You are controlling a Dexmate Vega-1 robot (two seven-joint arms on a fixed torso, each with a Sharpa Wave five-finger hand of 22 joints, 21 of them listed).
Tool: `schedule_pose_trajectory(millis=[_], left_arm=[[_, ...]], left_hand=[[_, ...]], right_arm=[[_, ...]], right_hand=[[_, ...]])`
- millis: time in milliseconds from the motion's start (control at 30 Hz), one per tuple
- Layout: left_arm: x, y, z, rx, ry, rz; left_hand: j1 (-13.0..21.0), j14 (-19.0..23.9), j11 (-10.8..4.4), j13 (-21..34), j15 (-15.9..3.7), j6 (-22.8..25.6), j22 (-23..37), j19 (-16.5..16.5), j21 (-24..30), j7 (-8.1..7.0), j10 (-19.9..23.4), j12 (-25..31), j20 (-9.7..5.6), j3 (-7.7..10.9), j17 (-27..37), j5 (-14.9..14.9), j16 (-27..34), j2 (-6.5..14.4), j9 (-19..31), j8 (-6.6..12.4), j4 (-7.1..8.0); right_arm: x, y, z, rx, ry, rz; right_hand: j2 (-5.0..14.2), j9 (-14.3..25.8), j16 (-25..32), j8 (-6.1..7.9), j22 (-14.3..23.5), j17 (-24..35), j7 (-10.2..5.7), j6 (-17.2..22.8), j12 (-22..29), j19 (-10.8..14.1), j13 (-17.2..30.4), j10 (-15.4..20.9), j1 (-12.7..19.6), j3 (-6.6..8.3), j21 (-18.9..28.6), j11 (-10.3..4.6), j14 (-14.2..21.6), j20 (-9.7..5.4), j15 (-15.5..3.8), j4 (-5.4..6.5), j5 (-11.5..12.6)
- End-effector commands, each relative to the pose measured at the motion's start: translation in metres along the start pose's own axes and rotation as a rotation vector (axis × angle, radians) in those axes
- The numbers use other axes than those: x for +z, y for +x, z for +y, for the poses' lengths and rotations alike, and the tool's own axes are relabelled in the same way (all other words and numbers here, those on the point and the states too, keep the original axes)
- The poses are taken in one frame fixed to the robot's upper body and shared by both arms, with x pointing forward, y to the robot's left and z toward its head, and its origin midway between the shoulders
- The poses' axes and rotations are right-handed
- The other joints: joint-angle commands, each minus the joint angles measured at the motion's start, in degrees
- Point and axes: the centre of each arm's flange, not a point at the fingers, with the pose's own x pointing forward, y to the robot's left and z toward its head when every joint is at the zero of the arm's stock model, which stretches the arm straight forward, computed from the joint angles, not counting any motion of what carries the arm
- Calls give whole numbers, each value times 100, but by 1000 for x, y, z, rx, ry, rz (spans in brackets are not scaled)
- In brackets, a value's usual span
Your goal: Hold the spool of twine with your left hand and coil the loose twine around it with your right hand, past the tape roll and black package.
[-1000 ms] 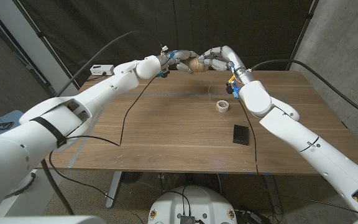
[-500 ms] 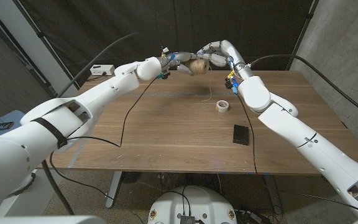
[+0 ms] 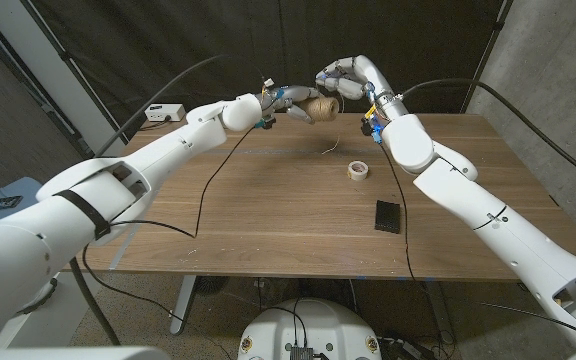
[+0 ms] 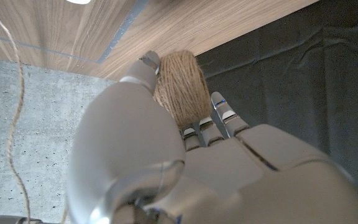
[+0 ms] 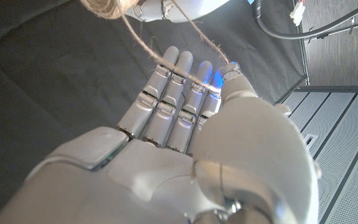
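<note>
My left hand (image 3: pixel 286 99) grips the brown spool of twine (image 3: pixel 318 107) in the air above the table's far edge. In the left wrist view the fingers (image 4: pixel 219 118) wrap the spool (image 4: pixel 179 84). My right hand (image 3: pixel 336 78) hovers just above and behind the spool. In the right wrist view the loose twine (image 5: pixel 166 57) runs from the spool (image 5: pixel 107 7) across my fingers and is pinched under the thumb of that hand (image 5: pixel 185 124). A short strand of twine (image 3: pixel 332 149) hangs toward the table. The tape roll (image 3: pixel 358 171) and black package (image 3: pixel 388 216) lie on the wooden table (image 3: pixel 268 230).
A white box (image 3: pixel 161 112) sits at the table's far left corner. A black cable (image 3: pixel 208 185) trails across the left half of the tabletop. A dark curtain hangs behind the table, and a grey wall stands on the right.
My right hand has risen and swung left, from beside the spool to above it, drawing the twine along. My left hand and the spool have hardly moved.
</note>
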Motion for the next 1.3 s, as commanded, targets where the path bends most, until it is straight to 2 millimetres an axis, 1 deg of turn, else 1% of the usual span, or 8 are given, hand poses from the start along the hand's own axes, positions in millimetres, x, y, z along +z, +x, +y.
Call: schedule_pose_trajectory(millis=[33, 467, 867, 1300], left_arm=[[6, 1, -5, -6, -12, -17], [9, 1, -11, -18, -26, -34], [16, 0, -17, -32, -35, -54], [23, 0, -23, -51, -36, -81]], left_hand=[[17, 20, 9, 10, 39, 55, 9, -36, 38, 10, 25, -36, -4, 61, 13, 35, 6, 46, 10, -15, 6], [-6, 23, 4, 14, 29, 66, 8, -43, 43, 7, 29, -46, -10, 63, 6, 38, -3, 42, 16, -21, 17], [-22, 13, 7, 16, 29, 56, 7, -46, 49, 11, 24, -59, -14, 62, 9, 37, -5, 47, 21, -36, 22], [-31, 22, 1, 21, 31, 58, 6, -49, 57, -17, 19, -73, -18, 67, 7, 41, -5, 46, 25, -46, 20]], right_arm=[[6, 9, -2, -2, -10, -25], [5, 17, 0, 1, -6, -29], [2, 25, 1, 2, -5, -34], [1, 32, -1, 4, 1, -38]], right_hand=[[41, 6, -11, -26, 26, 13, 46, 22, -12, 8, 21, 58, -9, 7, 57, 4, 55, -132, -579, 12, -4], [48, 4, -4, -11, 25, 30, 35, 76, -14, 30, 20, 81, -9, 0, 83, 9, 90, -129, -577, 12, -6], [43, 3, -6, -11, 24, 44, 39, 87, -16, 39, 22, 96, -6, -7, 101, 7, 104, -126, -578, 6, -7], [54, 3, -5, -3, 23, 65, 23, 121, 0, 49, 36, 141, 37, 3, 125, 8, 133, -140, -608, -16, -3]])
